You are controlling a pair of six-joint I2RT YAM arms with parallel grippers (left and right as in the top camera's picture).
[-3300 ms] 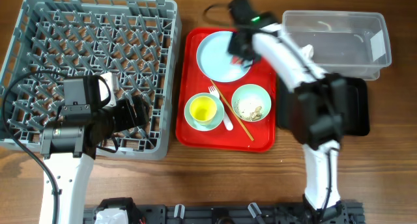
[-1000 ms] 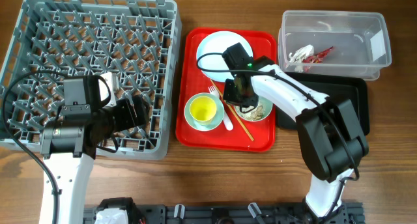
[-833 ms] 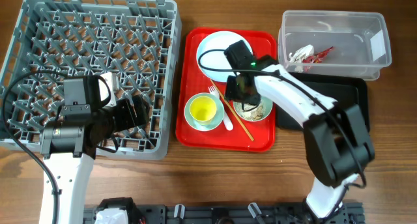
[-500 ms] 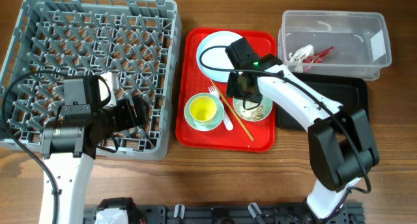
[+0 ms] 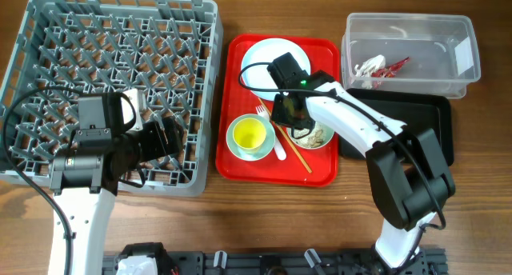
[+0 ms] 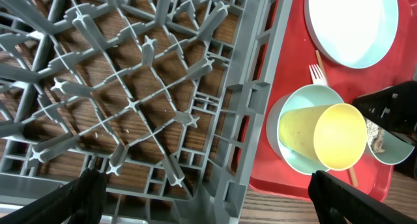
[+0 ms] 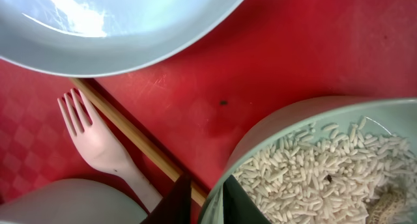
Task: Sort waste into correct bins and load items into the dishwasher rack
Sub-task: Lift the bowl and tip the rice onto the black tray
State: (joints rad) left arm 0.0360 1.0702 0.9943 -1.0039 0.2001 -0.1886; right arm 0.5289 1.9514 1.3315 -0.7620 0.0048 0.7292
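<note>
Rice bowl [image 7: 273, 120] on red tray [image 7: 293, 48], right of cup [image 5: 248, 133] | right gripper [image 7: 208, 201]: jaws narrowly apart astride its rim, pinch unclear | chopsticks [image 7: 130, 136], fork [image 7: 91, 136] just beside, plate [image 7: 98, 22] beyond | left gripper [image 6: 215, 195] spread wide over rack [image 6: 251, 113] edge | since 3.3 s ago: right gripper back from tub [image 5: 472, 35]; wrapper [image 5: 396, 65], scrap [image 5: 368, 67] now inside
</note>
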